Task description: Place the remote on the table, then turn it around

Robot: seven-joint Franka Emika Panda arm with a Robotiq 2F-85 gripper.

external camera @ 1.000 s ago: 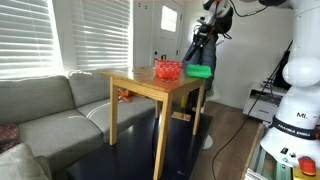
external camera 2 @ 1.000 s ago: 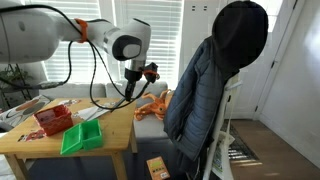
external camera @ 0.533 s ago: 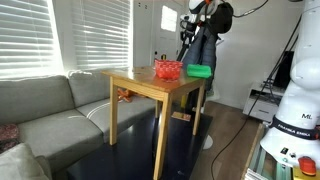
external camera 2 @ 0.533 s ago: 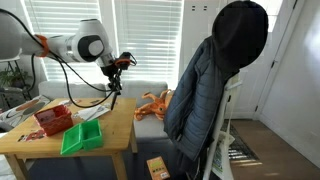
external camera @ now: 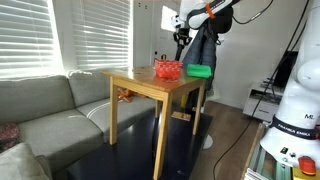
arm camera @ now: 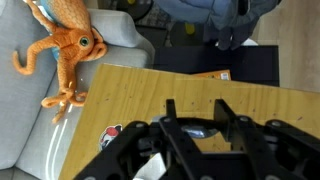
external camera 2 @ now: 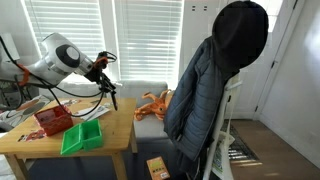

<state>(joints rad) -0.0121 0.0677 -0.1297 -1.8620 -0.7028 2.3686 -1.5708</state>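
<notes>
- Wrist view looks down past the gripper (arm camera: 197, 108) onto the light-wood table (arm camera: 140, 90). Something dark with a pale patch sits between the two fingers, too cramped in frame to name for certain.
- In an exterior view the gripper (external camera 2: 107, 86) hangs above the table (external camera 2: 115, 122) with a slim dark bar dangling from it. That bar is judged to be the remote (external camera 2: 112, 98), so the jaws read as closed narrowly on its upper end.
- The remote is in the air, clear of the tabletop and not yet set down.
- A red basket (external camera 2: 52, 118) and a green tray (external camera 2: 82, 136) take up one part of the top; bare wood lies beneath the gripper.
- Handling, as a judgement: a remote is light, stiff and smooth-shelled, so it may swing or slip in an end grip. It is not fragile, though a drop could pop its battery cover.
- For the turn, a hold across the narrow sides near the middle — not the end — should keep it flat and balanced.
</notes>
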